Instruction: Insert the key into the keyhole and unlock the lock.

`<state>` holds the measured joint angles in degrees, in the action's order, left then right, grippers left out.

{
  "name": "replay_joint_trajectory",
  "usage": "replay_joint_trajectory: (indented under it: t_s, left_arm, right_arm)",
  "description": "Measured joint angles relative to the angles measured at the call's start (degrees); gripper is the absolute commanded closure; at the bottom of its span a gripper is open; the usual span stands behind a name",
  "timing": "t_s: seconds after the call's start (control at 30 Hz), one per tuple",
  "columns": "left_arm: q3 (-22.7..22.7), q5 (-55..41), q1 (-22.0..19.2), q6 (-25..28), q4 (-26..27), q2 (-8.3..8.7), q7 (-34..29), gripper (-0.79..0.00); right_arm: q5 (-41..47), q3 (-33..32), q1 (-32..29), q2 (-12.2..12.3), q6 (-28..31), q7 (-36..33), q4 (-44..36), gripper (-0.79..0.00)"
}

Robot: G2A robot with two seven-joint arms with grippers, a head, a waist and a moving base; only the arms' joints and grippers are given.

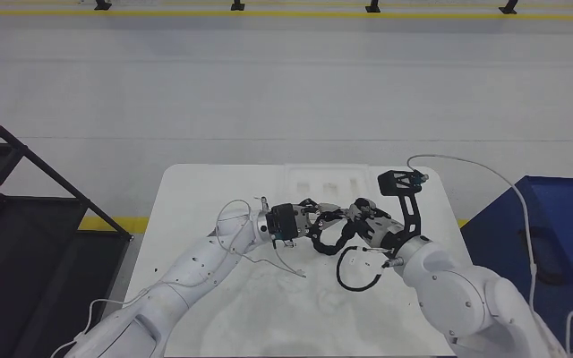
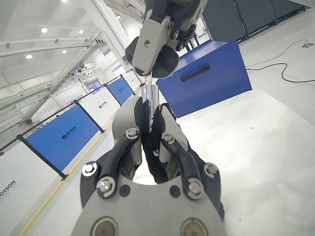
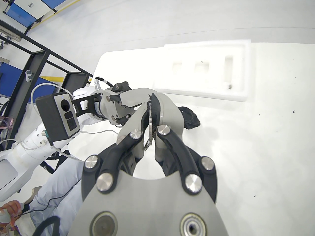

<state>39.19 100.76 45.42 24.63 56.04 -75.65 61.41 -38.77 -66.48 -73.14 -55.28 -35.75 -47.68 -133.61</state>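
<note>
The left gripper (image 2: 152, 110) is squeezing its jaws tight on the shiny silver lock (image 2: 150, 94). It is holding the lock up above the desk (image 1: 295, 313), just on the robot's side of the white foam tray (image 1: 327, 176). The right gripper (image 2: 150, 72) is pinching the key (image 2: 149, 79) with its jaws clenched too. The key's tip is touching the end of the lock, and the two grippers are facing each other nose to nose. I cannot tell how far the key is sitting inside.
</note>
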Motion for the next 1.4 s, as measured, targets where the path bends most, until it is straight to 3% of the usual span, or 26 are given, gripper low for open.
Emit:
replay_joint_trajectory:
  t_s: [0.8,0.83,0.87,0.9,1.23,1.4]
  left_arm:
    - [0.73,-0.24,0.16,1.64,-0.34,-0.37,0.50,0.000]
    - [0.77,-0.26,0.16,1.71,-0.36,-0.39,0.46,0.000]
    - [0.79,-0.30,0.17,1.78,-0.39,-0.41,0.42,0.000]
    - [0.82,-0.38,0.18,1.88,-0.44,-0.43,0.36,0.000]
    - [1.04,-2.36,0.14,4.45,-1.51,-0.78,-0.32,0.000]
    - [1.47,-4.60,-0.09,7.53,-2.37,-0.91,-1.13,0.000]
  right_arm:
    - [-1.42,1.00,0.75,-1.22,0.84,-1.17,1.31,0.000]
    - [-1.57,1.07,0.81,-1.28,0.77,-1.23,1.35,-0.046]
    - [-1.69,1.12,0.85,-1.33,0.73,-1.31,1.39,-0.385]
    - [-1.84,1.18,0.92,-1.38,0.70,-1.45,1.43,-0.785]
    - [-1.01,0.20,1.26,-1.91,1.34,-0.67,1.02,-0.785]
    - [1.87,-1.88,1.34,-1.76,7.14,-3.00,1.06,-0.785]
